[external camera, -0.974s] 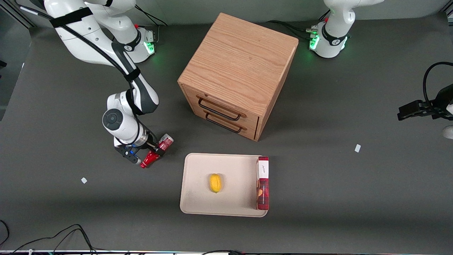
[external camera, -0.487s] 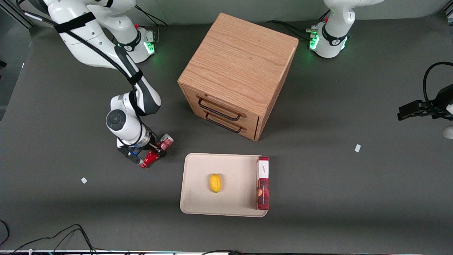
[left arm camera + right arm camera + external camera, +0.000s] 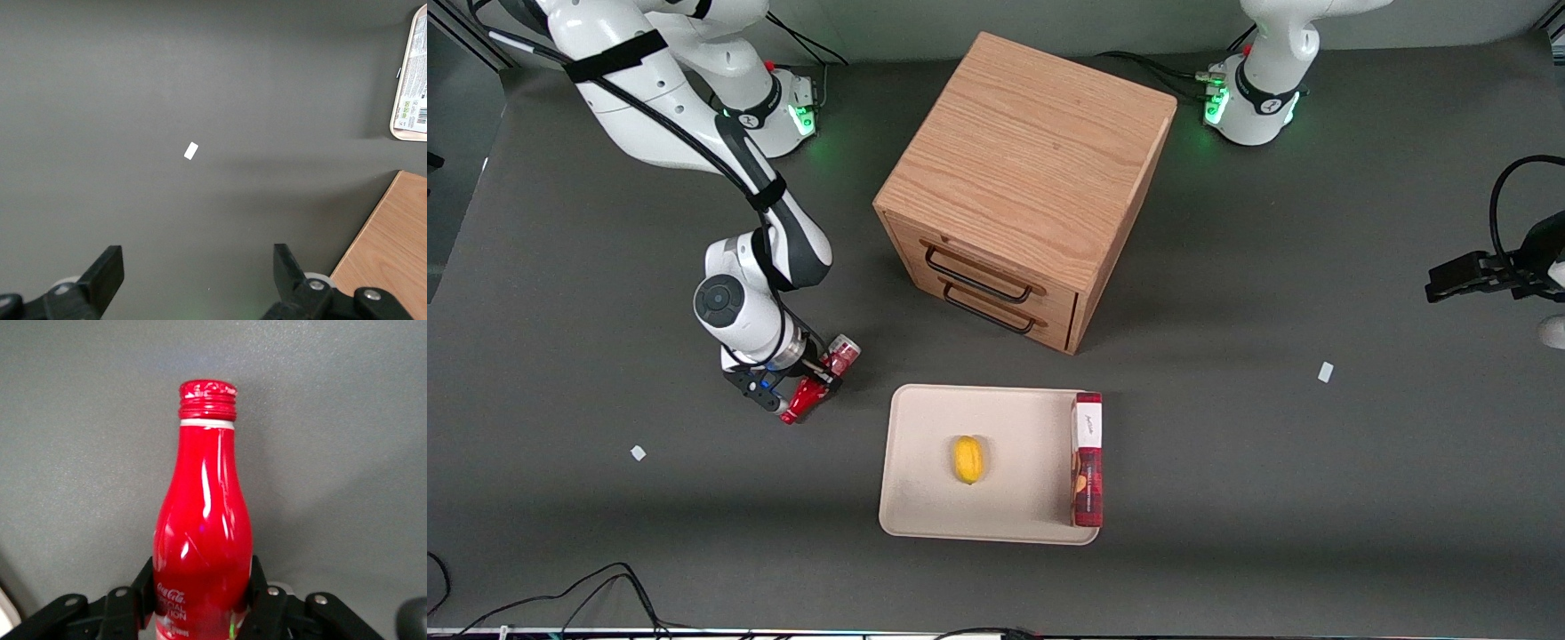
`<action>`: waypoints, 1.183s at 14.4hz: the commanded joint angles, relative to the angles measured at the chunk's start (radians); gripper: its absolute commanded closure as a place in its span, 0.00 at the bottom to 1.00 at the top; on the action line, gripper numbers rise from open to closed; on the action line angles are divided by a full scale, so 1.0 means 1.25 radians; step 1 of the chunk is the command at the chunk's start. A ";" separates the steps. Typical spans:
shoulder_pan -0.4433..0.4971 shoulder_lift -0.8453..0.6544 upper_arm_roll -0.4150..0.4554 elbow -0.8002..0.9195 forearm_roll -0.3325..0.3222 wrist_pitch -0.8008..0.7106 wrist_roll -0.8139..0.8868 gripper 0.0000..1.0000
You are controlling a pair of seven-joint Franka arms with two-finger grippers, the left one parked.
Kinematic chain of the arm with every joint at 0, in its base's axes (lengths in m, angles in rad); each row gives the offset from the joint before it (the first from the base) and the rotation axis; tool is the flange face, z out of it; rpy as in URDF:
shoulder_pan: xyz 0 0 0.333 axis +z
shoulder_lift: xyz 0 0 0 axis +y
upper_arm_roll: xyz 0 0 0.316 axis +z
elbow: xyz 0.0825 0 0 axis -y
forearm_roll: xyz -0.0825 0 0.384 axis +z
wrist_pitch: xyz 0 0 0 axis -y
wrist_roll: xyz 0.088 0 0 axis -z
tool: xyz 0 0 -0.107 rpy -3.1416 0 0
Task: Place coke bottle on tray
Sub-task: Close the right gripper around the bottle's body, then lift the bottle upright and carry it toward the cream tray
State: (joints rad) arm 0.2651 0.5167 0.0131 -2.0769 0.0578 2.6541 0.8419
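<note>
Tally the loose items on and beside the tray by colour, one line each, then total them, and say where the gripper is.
Red: 2 - coke bottle, lying beside the tray with the gripper shut on it; box on the tray.
Yellow: 1 - lemon on the tray.
Total: 3

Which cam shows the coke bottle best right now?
Right wrist view: the coke bottle fills it, cap and neck plain, with the hand shut on its lower body. The front view shows the bottle small, lying on the table, partly covered by the hand, beside the tray. The left wrist view misses it.
</note>
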 commanded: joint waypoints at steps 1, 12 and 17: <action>0.004 -0.032 0.005 0.019 0.000 -0.009 -0.010 0.91; -0.002 -0.013 0.032 0.494 -0.077 -0.456 -0.294 0.91; 0.010 0.158 0.121 0.754 -0.126 -0.458 -0.338 0.87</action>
State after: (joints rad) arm 0.2674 0.5618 0.1344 -1.3391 -0.0707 2.1007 0.4662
